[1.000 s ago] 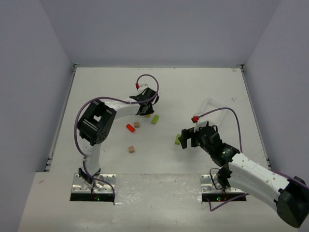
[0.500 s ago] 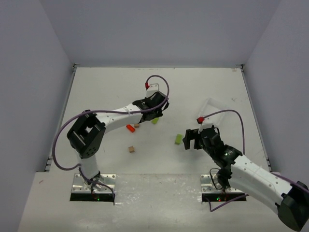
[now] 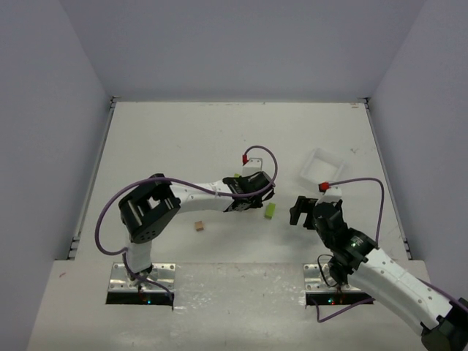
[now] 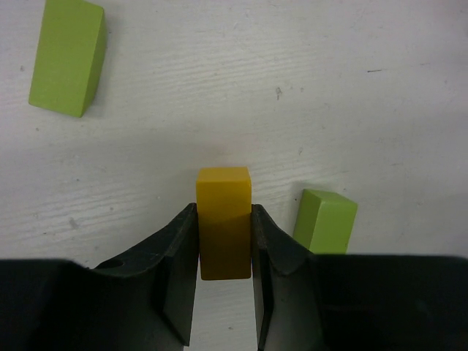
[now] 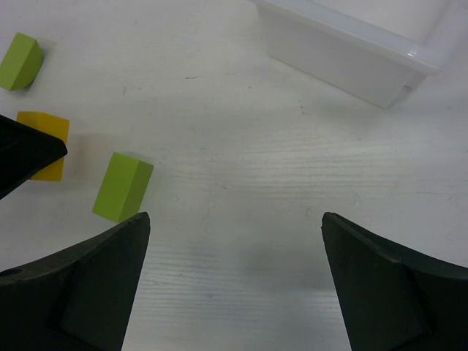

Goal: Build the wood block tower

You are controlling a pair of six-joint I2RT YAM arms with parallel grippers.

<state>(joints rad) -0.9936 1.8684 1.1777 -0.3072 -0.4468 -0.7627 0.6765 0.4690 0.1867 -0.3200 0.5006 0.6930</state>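
Left gripper (image 4: 224, 241) farther right with yellow block (image 4: 224, 191), perhaps on table (image 4: 219, 88)

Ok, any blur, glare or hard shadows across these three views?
Top external: even, soft light, no glare. Left wrist: yellow block crisp, faint shading around it. Right wrist: sharp too; white tray bright but not blown out, nearer lime block casts a soft shadow.

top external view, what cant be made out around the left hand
- yellow block: hidden under the left hand in the top view; only wrist views show it.
- far lime green block: top view, mostly covered by the same hand.
- white tray: top view, inside too small to judge.
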